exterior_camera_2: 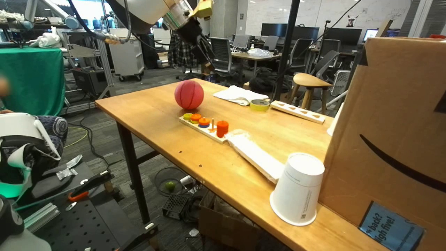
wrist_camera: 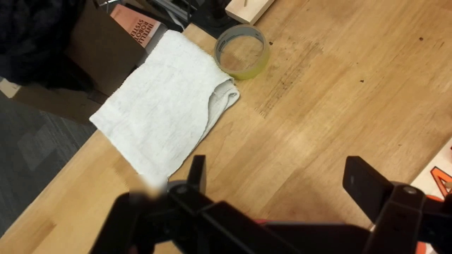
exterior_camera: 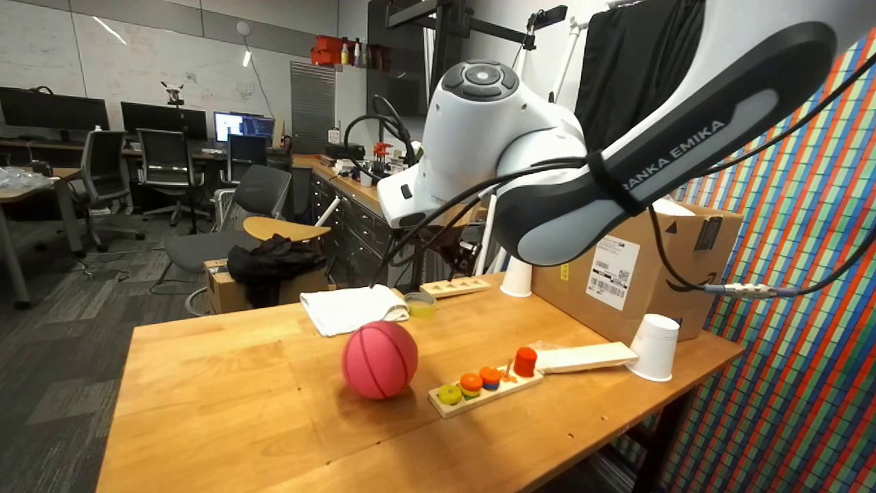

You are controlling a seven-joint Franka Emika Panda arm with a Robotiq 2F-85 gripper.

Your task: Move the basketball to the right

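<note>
The basketball (exterior_camera: 380,360) sat on the worktop (exterior_camera: 226,390), just left of and below the middle of the frame in an exterior view, apart from its neighbours. Its skin looked matte and rubbery, scored with dark seams. The tool (wrist_camera: 275,165) was released, spread wide and holding nothing; in an exterior view it hung near the upper middle of the frame, higher than the basketball. In the wrist view a thin red strip (wrist_camera: 260,221) at the bottom edge was probably the basketball, though too little showed to be sure.

The step in hand looked like the approach. Done well, it called for centring the opening over the basketball, coming straight down past its widest part, then squeezing gently, since a sphere could roll if pinched high or off centre. Any carry toward the wooden board (exterior_camera: 494,394), with its stubby peg rings (exterior_camera: 471,382), wanted height first.

A nubby white cloth (wrist_camera: 159,106) lay folded in the upper left of the wrist view, just beside a hollow roll of yellow tape (wrist_camera: 247,74).
</note>
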